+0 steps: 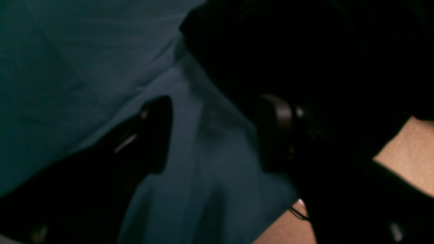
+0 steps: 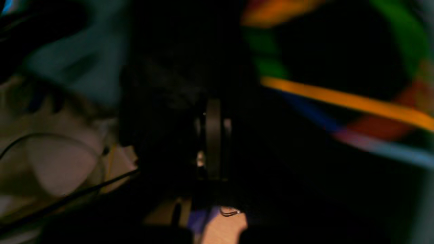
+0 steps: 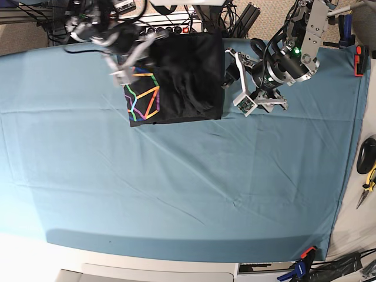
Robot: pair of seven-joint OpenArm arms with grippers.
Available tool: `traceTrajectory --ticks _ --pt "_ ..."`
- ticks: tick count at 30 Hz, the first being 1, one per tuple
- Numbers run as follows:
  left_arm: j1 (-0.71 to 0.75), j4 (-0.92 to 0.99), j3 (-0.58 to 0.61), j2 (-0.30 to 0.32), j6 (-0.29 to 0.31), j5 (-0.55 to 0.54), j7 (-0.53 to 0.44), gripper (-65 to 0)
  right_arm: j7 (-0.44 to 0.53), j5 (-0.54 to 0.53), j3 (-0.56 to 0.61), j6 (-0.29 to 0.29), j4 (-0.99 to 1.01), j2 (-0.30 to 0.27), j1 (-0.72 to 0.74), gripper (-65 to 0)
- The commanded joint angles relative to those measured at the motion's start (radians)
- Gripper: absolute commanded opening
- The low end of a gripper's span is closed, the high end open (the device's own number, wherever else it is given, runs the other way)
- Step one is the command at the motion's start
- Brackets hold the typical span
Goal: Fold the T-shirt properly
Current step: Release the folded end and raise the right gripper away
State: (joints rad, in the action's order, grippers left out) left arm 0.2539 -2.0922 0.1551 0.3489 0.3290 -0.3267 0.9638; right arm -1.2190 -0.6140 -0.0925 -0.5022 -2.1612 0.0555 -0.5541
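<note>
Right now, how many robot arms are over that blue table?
2. One pincer sits open just right of the black T-shirt; the other pincer, blurred, is at the shirt's left edge.

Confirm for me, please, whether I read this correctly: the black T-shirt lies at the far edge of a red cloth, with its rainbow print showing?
Not quite: the cloth is teal, not red, as the base view shows. The rest holds: the T-shirt lies at the far edge, with its rainbow print showing.

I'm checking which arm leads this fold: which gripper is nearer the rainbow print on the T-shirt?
Right. The right gripper sits at the rainbow print's upper corner on the T-shirt; the left gripper is at the shirt's opposite edge.
</note>
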Motion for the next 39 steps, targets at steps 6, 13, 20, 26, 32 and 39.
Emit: traceTrajectory --ticks 6,13,20,26,32,39 --pt "-0.007 -0.018 -0.003 0.003 -0.001 -0.01 -0.022 -27.7 0.016 -0.025 0.224 -0.051 -0.019 0.0 -0.002 -65.0" --pt "-0.008 -0.018 -0.003 0.003 -0.001 -0.01 -0.022 -27.7 0.016 -0.005 0.287 -0.081 -0.019 0.0 0.005 -65.0" --pt "-0.011 -0.018 -0.003 0.003 -0.001 -0.006 -0.035 -27.7 0.048 0.137 0.287 -0.081 -0.019 0.0 0.05 -65.0" --pt "-0.008 -0.018 -0.003 0.003 -0.001 0.026 -0.038 -27.7 0.055 0.257 0.286 -0.081 -0.019 0.0 0.082 -65.0" --pt "0.031 -0.018 -0.01 0.05 -0.114 0.207 -0.027 -27.7 0.175 0.37 0.177 -0.059 -0.019 0.0 0.198 -41.8" --pt "0.134 -0.018 -0.237 0.103 -0.152 0.187 0.005 -27.7 0.222 0.291 -0.045 -0.032 0.09 -0.02 0.337 -41.8"
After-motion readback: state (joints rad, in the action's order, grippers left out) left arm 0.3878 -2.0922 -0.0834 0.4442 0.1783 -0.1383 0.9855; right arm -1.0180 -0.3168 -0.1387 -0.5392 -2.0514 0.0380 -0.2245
